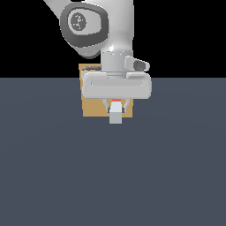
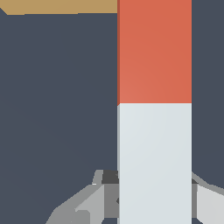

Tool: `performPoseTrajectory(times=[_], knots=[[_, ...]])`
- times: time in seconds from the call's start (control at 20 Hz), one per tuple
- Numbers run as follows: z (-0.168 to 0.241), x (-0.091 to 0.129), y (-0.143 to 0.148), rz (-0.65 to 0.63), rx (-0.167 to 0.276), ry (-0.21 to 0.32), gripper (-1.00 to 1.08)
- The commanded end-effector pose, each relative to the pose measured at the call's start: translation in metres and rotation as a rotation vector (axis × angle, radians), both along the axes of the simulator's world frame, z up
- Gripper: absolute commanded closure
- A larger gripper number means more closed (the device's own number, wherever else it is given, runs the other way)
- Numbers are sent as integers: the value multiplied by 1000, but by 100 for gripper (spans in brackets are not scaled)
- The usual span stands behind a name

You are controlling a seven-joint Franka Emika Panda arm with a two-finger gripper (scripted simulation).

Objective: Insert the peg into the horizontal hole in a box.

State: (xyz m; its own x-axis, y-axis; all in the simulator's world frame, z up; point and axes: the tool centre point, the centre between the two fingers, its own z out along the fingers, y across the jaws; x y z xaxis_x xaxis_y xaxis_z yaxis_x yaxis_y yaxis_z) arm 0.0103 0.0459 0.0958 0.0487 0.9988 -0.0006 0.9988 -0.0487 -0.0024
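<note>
Just in front of the box [image 1: 90, 108], the gripper [image 1: 115, 106] hangs low over the dark floor [image 1: 113, 176] with its fingers [image 1: 105, 105] closed narrow on the peg [image 1: 115, 114], one finger touching each side. Peg lies level, grey-blue half nearest the exterior camera, orange-red half pointing at the box face; in the wrist view the peg [image 2: 154, 109] reaches toward the box [image 2: 61, 6] edge, fingers [image 2: 87, 201] flanking its grey end. Hole hidden behind gripper, can't tell if the tip touches the box.

- peg [image 2: 154, 109] between jaws: matt, smooth, plastic-like
- box [image 1: 90, 108] behind jaws: flat matt tan
- surface [image 1: 53, 167] below jaws: smooth matt
- arm [image 1: 110, 26]: glossy plastic-like shell
</note>
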Motion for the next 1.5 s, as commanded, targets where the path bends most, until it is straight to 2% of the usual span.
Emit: performPoseTrajectory(times=[0.0, 0.8, 1.05, 1.45], knots=[[3, -3, 5, 12, 0, -3, 108], [3, -4, 12, 15, 1, -2, 108], [3, -3, 39, 14, 1, -2, 108], [4, -1, 111, 14, 1, -4, 108]])
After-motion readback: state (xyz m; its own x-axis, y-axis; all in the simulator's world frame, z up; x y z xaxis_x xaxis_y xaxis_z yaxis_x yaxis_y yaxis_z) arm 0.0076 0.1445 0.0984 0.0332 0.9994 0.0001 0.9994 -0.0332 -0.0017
